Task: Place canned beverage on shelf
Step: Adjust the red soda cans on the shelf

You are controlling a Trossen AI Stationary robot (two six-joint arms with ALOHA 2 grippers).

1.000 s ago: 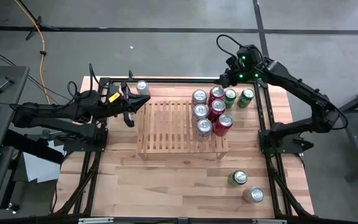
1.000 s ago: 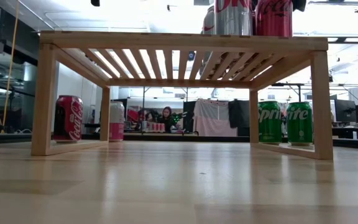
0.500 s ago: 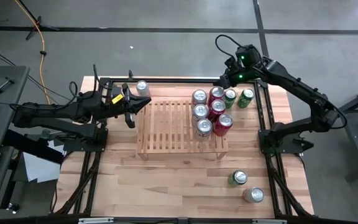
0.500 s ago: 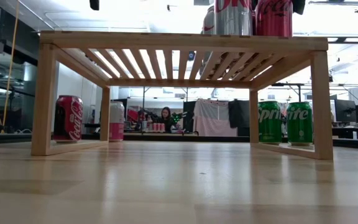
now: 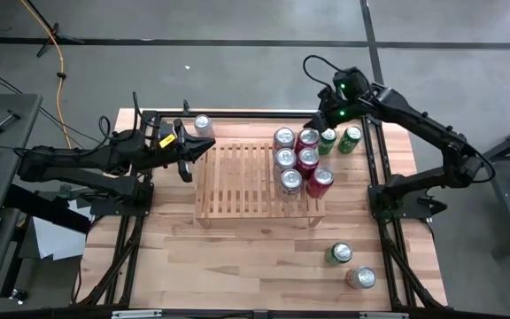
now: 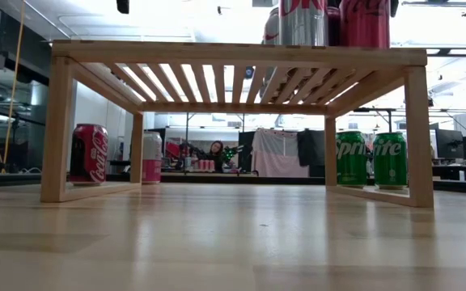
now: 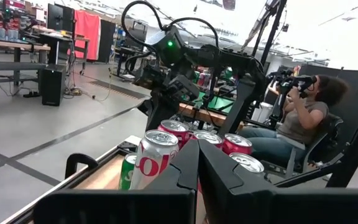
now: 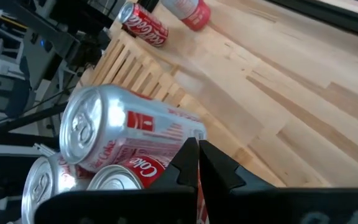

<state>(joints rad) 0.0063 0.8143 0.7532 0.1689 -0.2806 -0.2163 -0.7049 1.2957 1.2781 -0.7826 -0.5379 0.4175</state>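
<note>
Standing upright at the bench's far-left corner, the canned beverage [image 5: 203, 125] sat just beyond the left gripper [image 5: 187, 152], fingers together, empty; the shelf [image 5: 237, 182] lay alongside; right gripper [image 5: 319, 120] likewise closed.

Bright overhead light, blown-out ceiling, soft shadows

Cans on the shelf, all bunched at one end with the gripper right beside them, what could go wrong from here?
1. The right gripper, shut, sits against the packed cans and could tip one.
2. The red can near the shelf edge might fall off if bumped.
3. The two green cans on the table stand just beside that arm and could be knocked over.
</note>
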